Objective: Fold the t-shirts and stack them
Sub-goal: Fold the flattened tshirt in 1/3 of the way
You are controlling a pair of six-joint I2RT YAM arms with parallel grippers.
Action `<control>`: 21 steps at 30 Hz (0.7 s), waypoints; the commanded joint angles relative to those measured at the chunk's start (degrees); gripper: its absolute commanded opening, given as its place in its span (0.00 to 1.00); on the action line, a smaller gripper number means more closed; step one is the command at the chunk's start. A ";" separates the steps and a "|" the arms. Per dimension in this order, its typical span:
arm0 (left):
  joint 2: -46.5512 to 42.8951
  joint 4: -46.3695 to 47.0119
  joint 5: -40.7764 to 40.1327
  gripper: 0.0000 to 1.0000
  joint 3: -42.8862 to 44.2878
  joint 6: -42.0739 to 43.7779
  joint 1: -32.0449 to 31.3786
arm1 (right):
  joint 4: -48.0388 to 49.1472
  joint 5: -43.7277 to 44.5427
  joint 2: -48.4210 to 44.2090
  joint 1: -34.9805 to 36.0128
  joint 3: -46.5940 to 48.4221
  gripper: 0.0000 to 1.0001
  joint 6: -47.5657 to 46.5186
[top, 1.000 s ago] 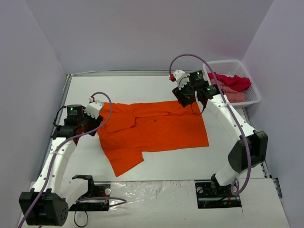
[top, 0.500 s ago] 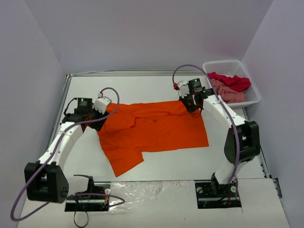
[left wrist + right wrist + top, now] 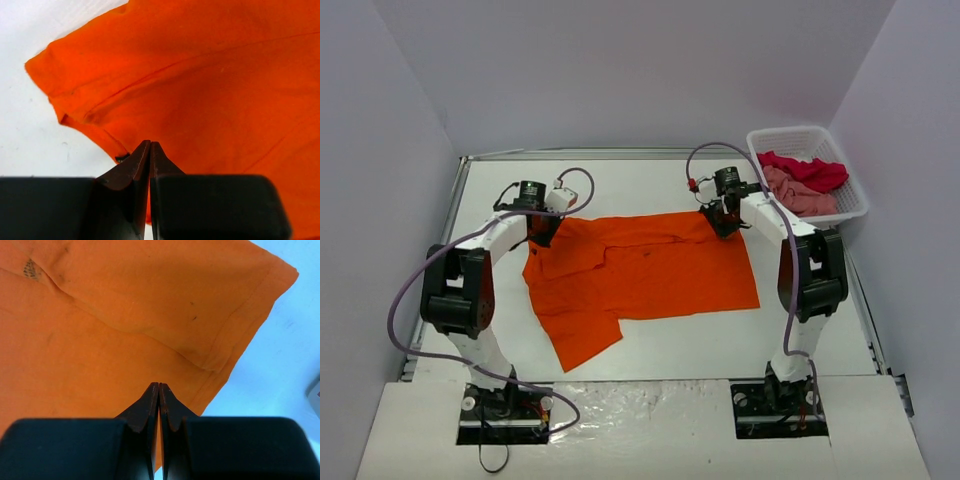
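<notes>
The orange t-shirt [image 3: 650, 270] lies spread flat on the table [image 3: 620, 185]. The left hand [image 3: 544, 232] and right hand [image 3: 722, 222] are each closed, hovering empty above the cloth near its 2 far corners, likely so that edge can be lifted evenly and folded over.

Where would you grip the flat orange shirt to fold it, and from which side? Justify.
Probably at its two far corners, from above, one pincer each. The orange shirt lies flat on the table, so only its hemmed edges can be pinched; the left pincer and right pincer hover shut and empty near there.
</notes>
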 commanded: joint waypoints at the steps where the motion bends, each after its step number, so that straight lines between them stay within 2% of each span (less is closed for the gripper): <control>1: 1.72 1.59 1.43 0.02 3.04 -0.42 -0.17 | -1.06 0.26 0.08 -0.42 1.76 0.00 0.46; 12: 12.71 0.89 0.82 0.02 8.13 -0.86 -0.17 | -0.10 0.35 1.04 -0.60 -0.36 0.00 0.11; 21: 14.12 0.36 0.03 0.02 8.31 -1.12 -0.17 | 0.35 -0.27 12.46 -1.30 10.53 0.00 1.43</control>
